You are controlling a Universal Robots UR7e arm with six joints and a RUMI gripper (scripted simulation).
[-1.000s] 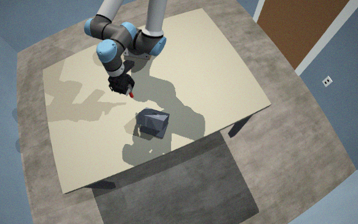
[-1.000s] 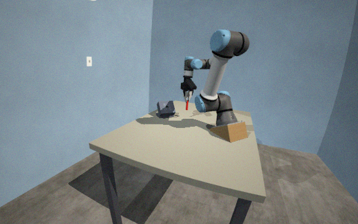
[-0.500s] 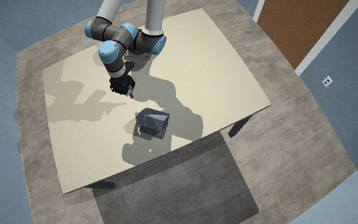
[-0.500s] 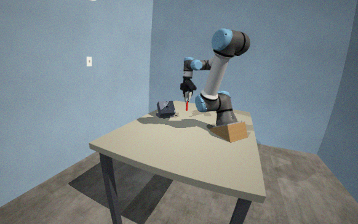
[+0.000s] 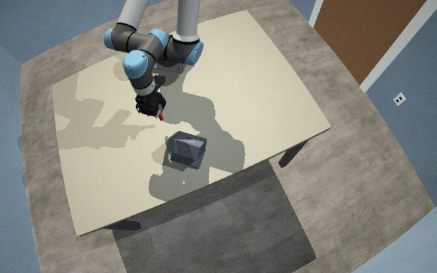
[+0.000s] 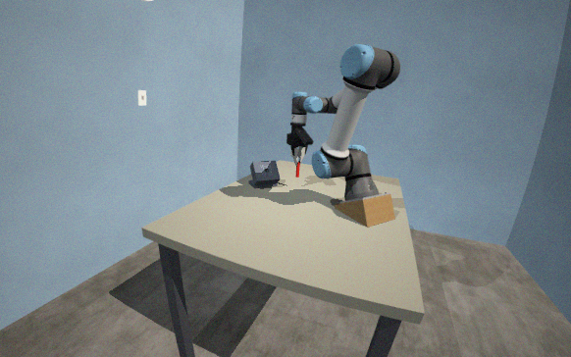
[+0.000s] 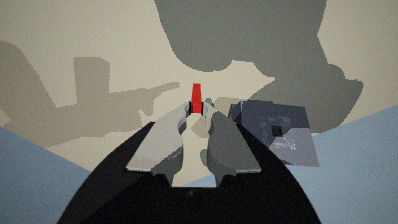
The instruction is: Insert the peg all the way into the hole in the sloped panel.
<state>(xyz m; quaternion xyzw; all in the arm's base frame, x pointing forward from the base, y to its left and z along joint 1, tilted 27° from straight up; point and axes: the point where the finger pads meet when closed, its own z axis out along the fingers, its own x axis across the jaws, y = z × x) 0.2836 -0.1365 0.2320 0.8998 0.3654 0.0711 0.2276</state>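
My gripper is shut on a thin red peg, which hangs upright from the fingertips above the table. In the exterior view the gripper holds the peg clear of the table top. In the wrist view the peg sticks out beyond my two grey fingers. The dark grey block with the sloped panel stands on the table, a short way in front of and to the right of the peg. Its small square hole shows in the wrist view on the panel. The block also shows in the exterior view.
The arm's base sits on a tan wedge-shaped mount at the table's far side. The block stands close to the table's edge. A brown door is in the wall beyond the table.
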